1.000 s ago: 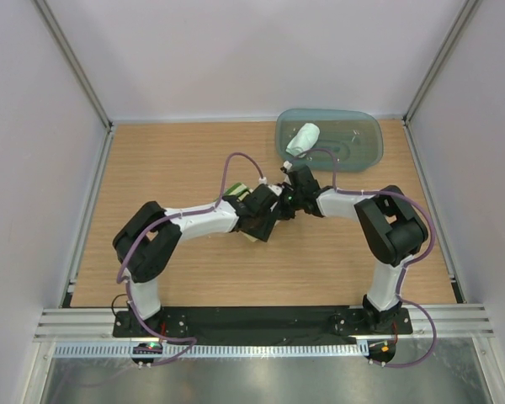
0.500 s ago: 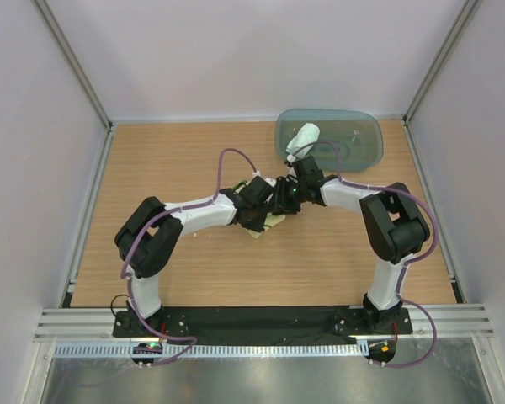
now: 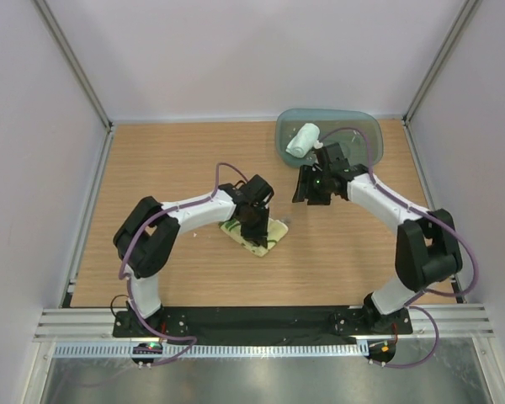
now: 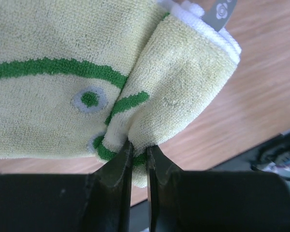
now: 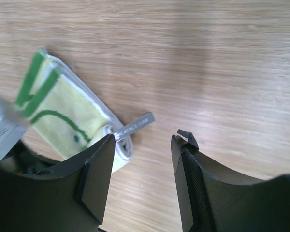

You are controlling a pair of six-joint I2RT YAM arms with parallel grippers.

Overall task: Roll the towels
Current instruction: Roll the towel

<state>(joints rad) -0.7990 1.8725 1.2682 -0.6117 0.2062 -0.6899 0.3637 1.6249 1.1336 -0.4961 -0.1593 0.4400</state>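
Left gripper (image 4: 137,150): jaws drawn almost together, only a thin slit between them, and a pinch of terry pile caught in that slit. The cloth it held was the yellow towel (image 4: 63,72), pale yellow with green line drawings. In the left wrist view one end of the towel was turned over on itself into a thick fold, white backing showing along its far edge. The gripper had hold right at the crease where that fold met the flat part. A grey label (image 5: 135,125) stuck out from the folded end.

From above, the yellow towel lay on the wooden table (image 3: 168,168), near the middle and a little toward the near edge. The left arm reached in from the left, its gripper pointing down onto the cloth. Part of the towel was hidden under the gripper. The right wrist view showed the towel as a narrow strip with green edging at one end.

Right gripper (image 5: 142,145): jaws wide apart, nothing between them. It hung over bare wood, apart from the yellow towel, between that towel and the teal tray (image 3: 362,147). Its fingertips did not touch the table.

White towel (image 3: 303,139): rolled up, lying in the left part of the teal tray at the far edge of the table, well apart from both grippers.
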